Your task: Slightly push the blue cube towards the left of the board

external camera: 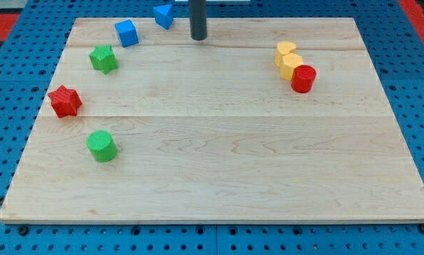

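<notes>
The blue cube (pixel 127 33) sits near the view's top left of the wooden board (pixel 219 163). A blue triangular block (pixel 164 15) lies just to its upper right at the board's top edge. My tip (pixel 198 37) stands on the board near the top edge, to the right of both blue blocks, about a hundred pixels right of the cube and touching neither.
A green star block (pixel 104 59) lies below left of the blue cube. A red star block (pixel 64 101) and a green cylinder (pixel 101 146) sit along the left side. A yellow heart (pixel 286 51), a yellow block (pixel 292 65) and a red cylinder (pixel 304 78) cluster at the right.
</notes>
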